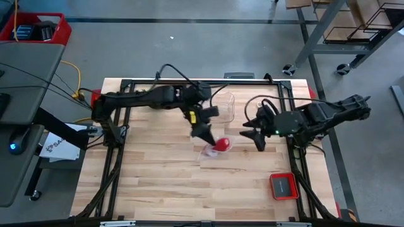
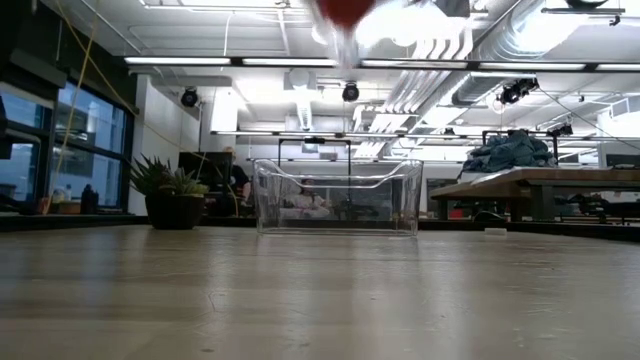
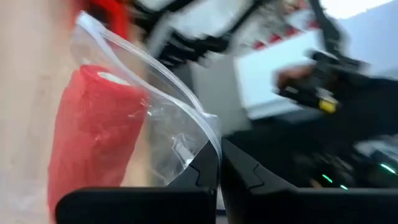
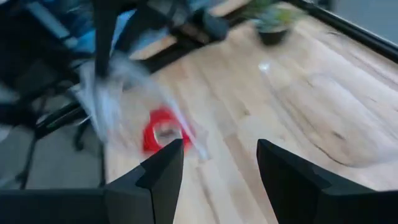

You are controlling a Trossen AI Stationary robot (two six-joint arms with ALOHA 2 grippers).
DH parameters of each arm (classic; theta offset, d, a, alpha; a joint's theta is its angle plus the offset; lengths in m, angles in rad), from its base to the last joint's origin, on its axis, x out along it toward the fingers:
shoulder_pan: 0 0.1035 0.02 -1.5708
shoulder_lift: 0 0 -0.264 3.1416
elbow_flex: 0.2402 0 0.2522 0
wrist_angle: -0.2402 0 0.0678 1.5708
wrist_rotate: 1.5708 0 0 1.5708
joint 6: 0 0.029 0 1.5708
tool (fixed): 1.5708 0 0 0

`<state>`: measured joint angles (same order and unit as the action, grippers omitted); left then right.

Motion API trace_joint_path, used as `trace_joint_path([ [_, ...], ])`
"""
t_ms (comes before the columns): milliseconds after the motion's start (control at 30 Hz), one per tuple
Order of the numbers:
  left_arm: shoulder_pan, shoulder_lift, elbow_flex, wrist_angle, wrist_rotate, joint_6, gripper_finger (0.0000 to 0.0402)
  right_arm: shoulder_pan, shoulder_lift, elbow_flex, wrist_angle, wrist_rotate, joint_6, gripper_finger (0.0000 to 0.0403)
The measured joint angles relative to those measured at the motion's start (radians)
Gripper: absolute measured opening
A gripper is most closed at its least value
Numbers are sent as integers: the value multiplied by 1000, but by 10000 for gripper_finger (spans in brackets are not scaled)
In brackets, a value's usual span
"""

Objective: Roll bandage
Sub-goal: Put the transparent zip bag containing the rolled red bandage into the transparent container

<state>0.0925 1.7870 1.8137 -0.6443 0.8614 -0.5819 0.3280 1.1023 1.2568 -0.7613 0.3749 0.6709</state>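
Two pincers meet above mid-counter (image 1: 158, 183); the left pincer (image 1: 203, 132) is clenched on a clear plastic bag (image 3: 168, 124) holding the rolled red bandage (image 1: 221, 145), lifted off the wood; the right pincer (image 1: 255, 136) hangs released just right of it; a clear bin (image 2: 338, 197) stands farther back.

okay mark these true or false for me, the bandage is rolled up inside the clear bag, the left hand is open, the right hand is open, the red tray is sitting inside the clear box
1. The bandage is a roll inside the clear bag. True.
2. The left hand is open. False: it is shut on the clear bag, holding it off the table.
3. The right hand is open. True; it holds nothing.
4. The red tray sits inside the clear box. False: it lies on the table by the near right corner, apart from the box.
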Motion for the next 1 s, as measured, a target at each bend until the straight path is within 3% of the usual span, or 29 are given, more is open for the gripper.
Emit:
trace_joint_path([
  [200, 8, -92, 0, 97, 201, -163, 0, 12, 4, -2, 183, -61, -163, 196],
  [367, 6, -140, 0, 330, 283, -429, 0, -1, 43, -1, 452, -23, -390, 196],
  [500, 11, -156, 1, 561, 289, -629, 0, -19, 71, -1, 641, -12, -543, 196],
  [633, 29, -158, 1, 727, 259, -792, 0, -49, 85, -1, 716, -61, -595, 196],
  [1000, 45, -156, 1, 777, 252, -880, 0, -82, 84, -1, 852, -214, -631, 196],
])
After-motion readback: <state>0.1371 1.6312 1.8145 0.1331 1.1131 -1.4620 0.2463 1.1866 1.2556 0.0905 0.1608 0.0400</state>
